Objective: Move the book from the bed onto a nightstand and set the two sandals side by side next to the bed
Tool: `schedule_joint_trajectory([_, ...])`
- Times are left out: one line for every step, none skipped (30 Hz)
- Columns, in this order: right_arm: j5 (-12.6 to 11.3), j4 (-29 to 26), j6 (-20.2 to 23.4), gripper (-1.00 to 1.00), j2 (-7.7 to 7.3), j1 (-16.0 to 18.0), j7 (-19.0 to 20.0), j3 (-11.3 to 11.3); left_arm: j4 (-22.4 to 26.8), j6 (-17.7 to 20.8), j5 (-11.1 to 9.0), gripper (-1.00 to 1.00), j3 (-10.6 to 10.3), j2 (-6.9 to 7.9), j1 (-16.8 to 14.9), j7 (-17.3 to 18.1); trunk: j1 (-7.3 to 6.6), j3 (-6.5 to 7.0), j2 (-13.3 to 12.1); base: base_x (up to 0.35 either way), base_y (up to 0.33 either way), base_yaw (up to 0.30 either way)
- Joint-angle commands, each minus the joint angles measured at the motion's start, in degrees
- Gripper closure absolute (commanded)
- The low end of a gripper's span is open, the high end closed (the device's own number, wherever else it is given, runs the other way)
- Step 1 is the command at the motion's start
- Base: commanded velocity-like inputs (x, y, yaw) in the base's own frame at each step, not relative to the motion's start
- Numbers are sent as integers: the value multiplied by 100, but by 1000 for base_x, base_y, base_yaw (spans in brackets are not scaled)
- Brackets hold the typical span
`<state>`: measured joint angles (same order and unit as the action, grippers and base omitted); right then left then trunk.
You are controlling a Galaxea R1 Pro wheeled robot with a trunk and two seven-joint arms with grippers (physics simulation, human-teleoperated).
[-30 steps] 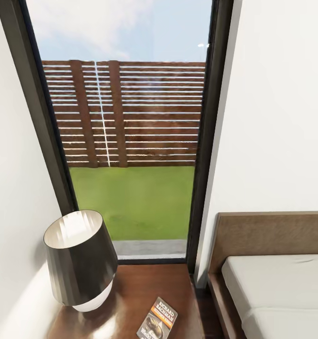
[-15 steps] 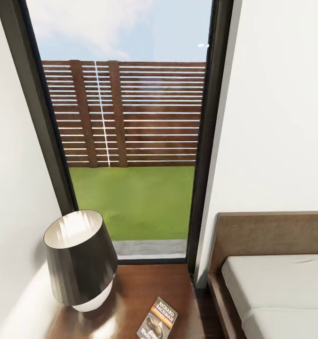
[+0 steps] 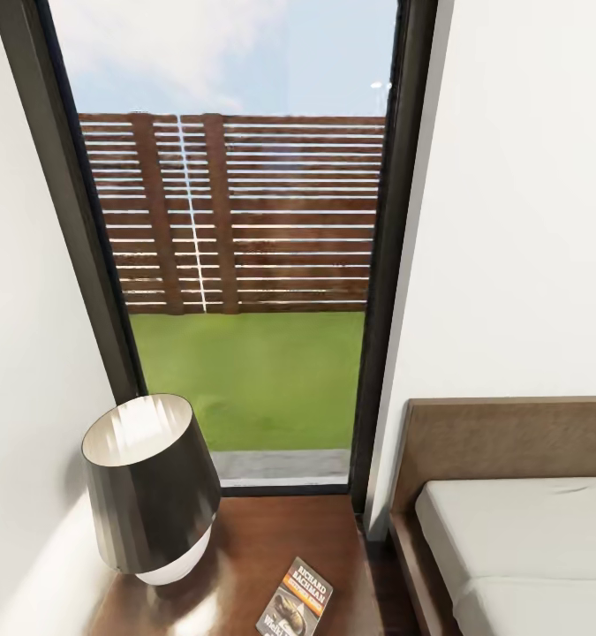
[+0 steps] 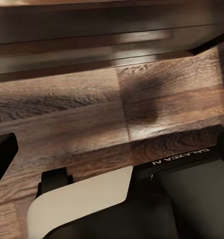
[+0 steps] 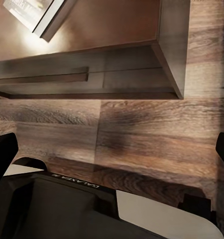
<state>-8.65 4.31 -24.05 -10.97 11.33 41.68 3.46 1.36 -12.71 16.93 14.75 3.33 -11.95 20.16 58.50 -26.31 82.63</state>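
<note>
The book (image 3: 296, 601) lies flat on the glossy nightstand (image 3: 271, 548), to the right of the dark-shaded lamp (image 3: 147, 486). A corner of the book (image 5: 28, 11) also appears in the right wrist view, on the nightstand top (image 5: 117, 30). The bed (image 3: 518, 548), with its grey-beige mattress and dark headboard, stands right of the nightstand. My left gripper (image 4: 112, 149) hangs open over the plank floor in front of the nightstand (image 4: 92, 30). My right gripper (image 5: 112, 152) is open too, with nothing between its fingers. The sandals are out of view.
A tall dark-framed window (image 3: 236, 265) rises behind the nightstand, with white walls on both sides. A narrow strip of floor (image 3: 390, 574) separates nightstand and bed. My own base (image 4: 82, 201) sits close below the grippers on the wood floor (image 5: 142, 139).
</note>
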Motion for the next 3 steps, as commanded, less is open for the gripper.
schedule_joint_trajectory([-28,26,-12,-100,-2,10,42,32,-4,-21,56,-100,51,1,-3,14,0,-6,4,0,0,0])
schedule_joint_trajectory([-29,26,-12,-100,-2,10,42,32,-4,-21,56,-100,51,1,-1,14,0,-6,4,0,0,0])
schedule_joint_trajectory([-30,26,-12,-100,-2,10,42,32,-4,-21,56,-100,51,1,-2,15,0,-6,4,0,0,0])
